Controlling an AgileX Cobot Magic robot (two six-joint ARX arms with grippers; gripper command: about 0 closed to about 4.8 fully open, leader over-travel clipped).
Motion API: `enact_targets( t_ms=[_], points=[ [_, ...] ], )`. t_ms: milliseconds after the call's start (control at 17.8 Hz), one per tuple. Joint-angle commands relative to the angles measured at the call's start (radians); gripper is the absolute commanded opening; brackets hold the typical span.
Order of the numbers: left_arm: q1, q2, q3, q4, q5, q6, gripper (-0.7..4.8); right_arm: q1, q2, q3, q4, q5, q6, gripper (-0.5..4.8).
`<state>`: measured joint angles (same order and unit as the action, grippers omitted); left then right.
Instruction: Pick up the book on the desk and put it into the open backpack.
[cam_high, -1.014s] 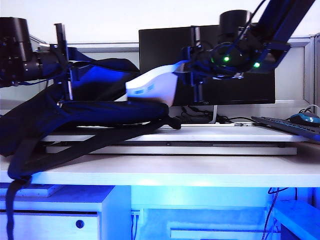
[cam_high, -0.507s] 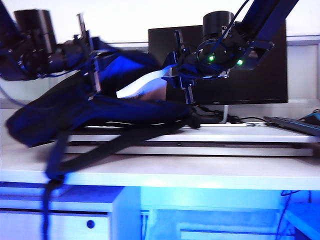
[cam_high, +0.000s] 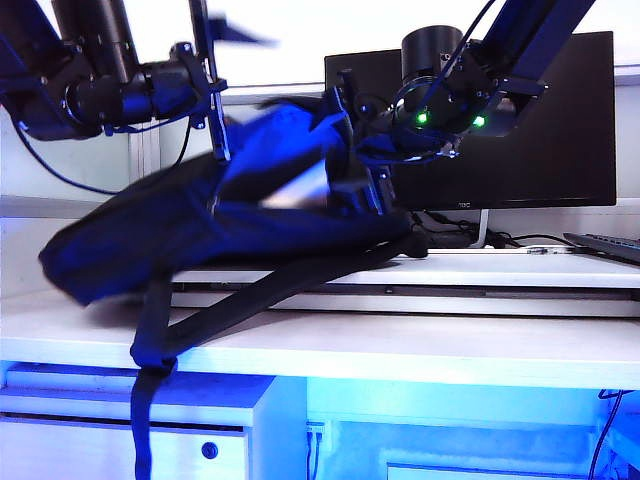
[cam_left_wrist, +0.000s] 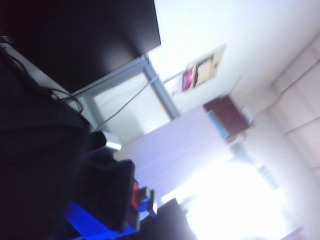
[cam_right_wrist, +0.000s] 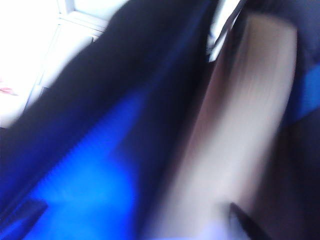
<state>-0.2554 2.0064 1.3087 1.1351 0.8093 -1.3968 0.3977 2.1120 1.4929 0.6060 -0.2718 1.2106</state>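
Exterior view | book (cam_high: 297, 188) inside backpack (cam_high: 200, 225) | beside right gripper (cam_high: 352, 150)

Probably office: monitor (cam_high: 500, 120), keyboard (cam_high: 605, 243) on desk (cam_high: 420, 345), partition behind.

The book (cam_high: 297, 190) shows only as a pale smear inside the backpack (cam_high: 200, 235), its edges lost to blur; the right wrist view renders its cover as streaks. The right pincer (cam_high: 360, 185) is partly buried in the backpack's mouth, its jaws unreadable. The left pincer (cam_high: 212, 100) is motion-blurred, and the left wrist view shows one of its fingers. The keyboard (cam_high: 605, 243) is cut off by the picture's edge
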Motion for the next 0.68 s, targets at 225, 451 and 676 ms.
enact_targets(
  t_ms=[225, 451, 676],
  points=[
    [0.004, -0.005, 0.004, -0.347, 0.160, 0.336, 4.79, -0.044, -0.014, 0.008, -0.270, 0.043, -0.258, 4.05],
    [0.004, -0.005, 0.004, -0.655, 0.196, 0.766, 4.79, -0.097, -0.021, 0.008, -0.299, 0.075, -0.389, 4.05],
    [0.004, -0.035, 0.005, -0.670, -0.013, 1.074, 4.79, -0.108, -0.052, 0.008, -0.317, 0.172, -0.723, 4.04]
  ],
)
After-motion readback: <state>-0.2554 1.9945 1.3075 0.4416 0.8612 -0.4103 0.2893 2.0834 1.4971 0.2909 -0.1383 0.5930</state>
